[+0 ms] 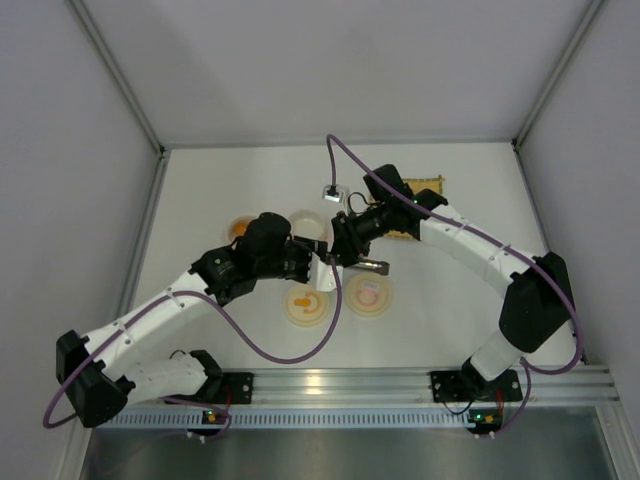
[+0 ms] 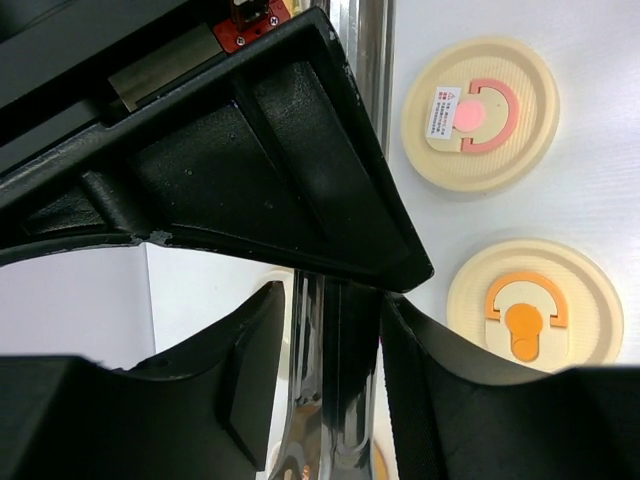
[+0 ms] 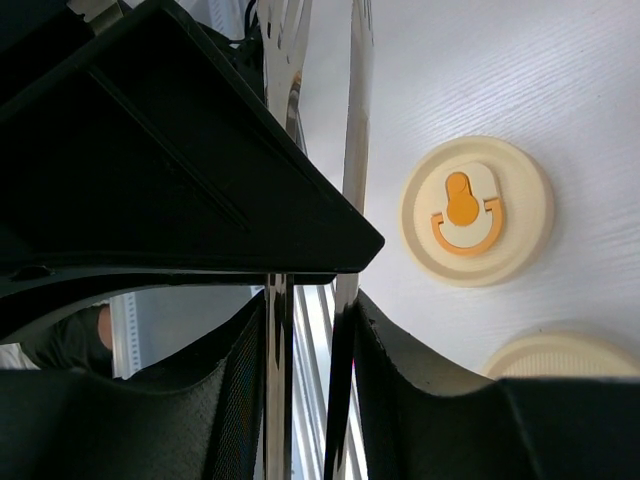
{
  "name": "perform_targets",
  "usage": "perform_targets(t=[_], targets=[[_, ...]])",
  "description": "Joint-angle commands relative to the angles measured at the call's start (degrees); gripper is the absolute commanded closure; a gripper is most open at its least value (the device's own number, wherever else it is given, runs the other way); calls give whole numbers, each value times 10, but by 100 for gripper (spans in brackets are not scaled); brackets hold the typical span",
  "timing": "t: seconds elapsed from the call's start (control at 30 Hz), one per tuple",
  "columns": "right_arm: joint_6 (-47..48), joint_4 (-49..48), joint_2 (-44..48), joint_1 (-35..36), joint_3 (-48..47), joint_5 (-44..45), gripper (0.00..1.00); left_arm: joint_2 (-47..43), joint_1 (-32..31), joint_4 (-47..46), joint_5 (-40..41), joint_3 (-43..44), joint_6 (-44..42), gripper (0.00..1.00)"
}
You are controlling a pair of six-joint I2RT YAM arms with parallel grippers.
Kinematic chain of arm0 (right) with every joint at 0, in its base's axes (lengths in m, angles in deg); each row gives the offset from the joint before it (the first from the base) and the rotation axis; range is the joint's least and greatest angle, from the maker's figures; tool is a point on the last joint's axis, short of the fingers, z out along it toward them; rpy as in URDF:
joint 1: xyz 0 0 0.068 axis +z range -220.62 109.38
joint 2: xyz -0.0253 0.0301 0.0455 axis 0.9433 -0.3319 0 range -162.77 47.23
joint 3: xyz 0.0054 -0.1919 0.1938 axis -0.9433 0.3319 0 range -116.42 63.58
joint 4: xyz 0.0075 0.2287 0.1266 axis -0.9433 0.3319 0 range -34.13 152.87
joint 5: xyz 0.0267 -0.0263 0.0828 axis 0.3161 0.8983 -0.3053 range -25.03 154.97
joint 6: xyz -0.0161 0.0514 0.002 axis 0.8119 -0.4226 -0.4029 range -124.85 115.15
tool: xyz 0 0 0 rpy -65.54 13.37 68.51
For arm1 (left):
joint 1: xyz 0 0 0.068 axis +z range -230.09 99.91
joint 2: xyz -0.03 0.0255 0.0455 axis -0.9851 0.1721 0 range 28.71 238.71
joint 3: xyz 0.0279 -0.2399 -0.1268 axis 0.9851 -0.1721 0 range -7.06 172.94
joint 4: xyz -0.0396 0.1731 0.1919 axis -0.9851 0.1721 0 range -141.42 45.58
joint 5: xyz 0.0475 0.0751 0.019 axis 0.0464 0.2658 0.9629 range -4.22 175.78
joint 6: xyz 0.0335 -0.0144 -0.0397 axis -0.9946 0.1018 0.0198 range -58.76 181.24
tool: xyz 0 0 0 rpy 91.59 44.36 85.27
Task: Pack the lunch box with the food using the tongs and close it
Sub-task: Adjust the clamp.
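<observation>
Enclosure: plain grey walls around a white table [image 1: 450, 320].
Left arm [image 1: 150, 320]: reaches from the near left corner to the table's middle.
Right arm [image 1: 480, 250]: reaches in from the near right and meets the left arm mid-table.
Tan flat object [image 1: 428, 183]: at the far side, partly hidden behind the right arm.
Left gripper [image 2: 333, 300]: fingers [image 2: 250, 390] are part open on both sides of the tongs [image 2: 335, 400], not clasping them.
Right gripper [image 3: 310, 300]: fingers [image 3: 235, 390] press on the outer faces of both tong arms, pinching them.
Tongs: held off the table by the right gripper; one end juts out by the pink-marked lid.
Orange-marked lid [image 1: 308, 304]: flat on the table, near side of the grippers.
Pink-marked lid [image 1: 368, 294]: just beside it, to the right.
White bowl [image 1: 310, 222]: beyond the grippers.
Orange-tan food [image 1: 240, 228]: in a second bowl, left of the white one.
</observation>
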Motion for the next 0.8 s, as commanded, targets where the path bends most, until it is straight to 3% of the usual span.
perform_targets(t=[0.0,0.43,0.57,0.67,0.77], targets=[[14,-14,11,15,-15,-30,65,2,-2,-7,0,18,5,53],[44,-1,13,21,-16,-16,59,5,-2,-2,12,27,28,68],[47,3,12,22,-19,-14,58,2,-2,1,10,26,27,68],[47,2,12,22,-19,-12,63,1,-2,3,7,23,24,67],[47,3,12,22,-19,-9,68,-5,-2,-4,8,17,20,56]])
